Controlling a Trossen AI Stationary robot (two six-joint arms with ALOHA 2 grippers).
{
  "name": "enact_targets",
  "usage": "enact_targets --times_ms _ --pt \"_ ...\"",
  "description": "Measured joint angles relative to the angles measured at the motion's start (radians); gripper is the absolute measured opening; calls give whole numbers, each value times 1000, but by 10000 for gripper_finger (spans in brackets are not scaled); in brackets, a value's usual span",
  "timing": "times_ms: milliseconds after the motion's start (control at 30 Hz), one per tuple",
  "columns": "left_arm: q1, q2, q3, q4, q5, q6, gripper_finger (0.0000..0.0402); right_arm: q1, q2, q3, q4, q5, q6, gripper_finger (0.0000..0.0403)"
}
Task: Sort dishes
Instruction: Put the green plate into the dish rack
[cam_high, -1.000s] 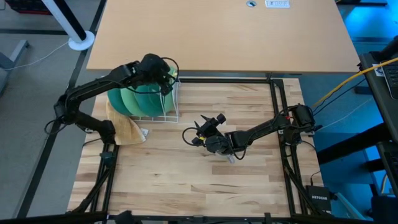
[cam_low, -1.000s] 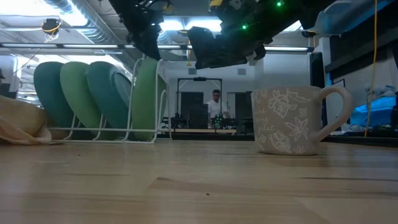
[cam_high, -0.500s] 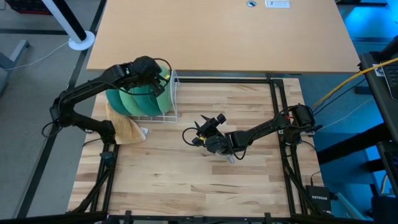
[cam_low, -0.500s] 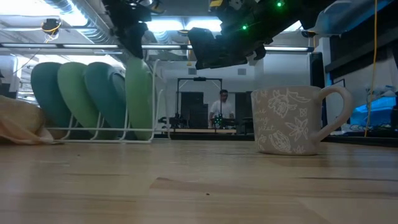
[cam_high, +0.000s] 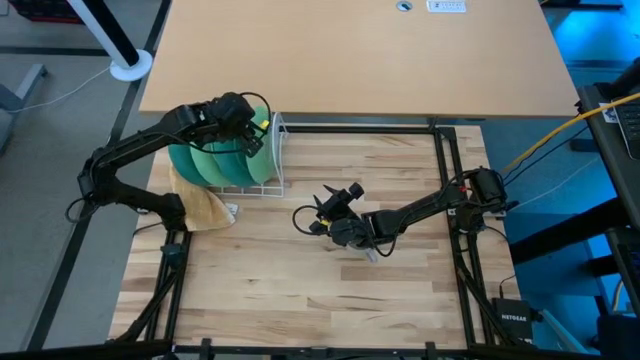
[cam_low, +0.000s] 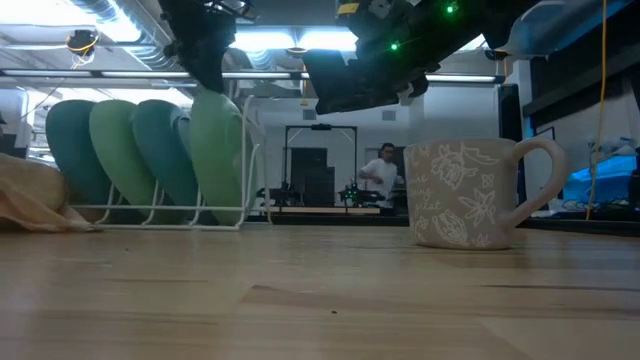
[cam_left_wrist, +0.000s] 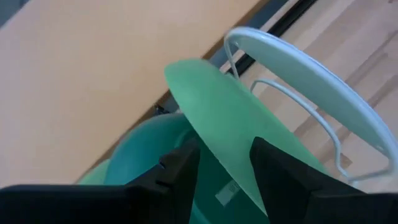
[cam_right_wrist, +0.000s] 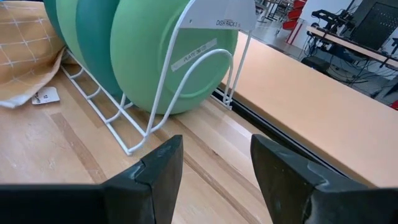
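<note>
Four plates stand on edge in the white wire rack (cam_high: 275, 160) at the far left of the tabletop (cam_high: 400, 260), faces side by side in a row running left to right, rims up. The light green plate (cam_low: 215, 150) nearest the rack's right end stands almost upright, and the left gripper (cam_high: 245, 125) has its jaws part open around that plate's top rim. The mug (cam_low: 470, 195) stands upright near the tabletop's middle, mouth up, handle pointing sideways in the low view. The right gripper (cam_high: 325, 205) hovers just above the mug, jaws spread wide and empty. A tan cloth (cam_high: 205, 210) lies beside the rack
</note>
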Motion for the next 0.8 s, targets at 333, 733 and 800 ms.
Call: enact_targets --times_ms 333,733,800 --pt "0 -41 -4 -57 5 -49 143 0 0 0 1 0 0 195" --pt "-1 -41 -6 -100 126 -62 143 0 0 0 1 -8 19 195" --pt "-1 -41 -7 -110 158 -61 143 0 0 0 1 -8 19 195"
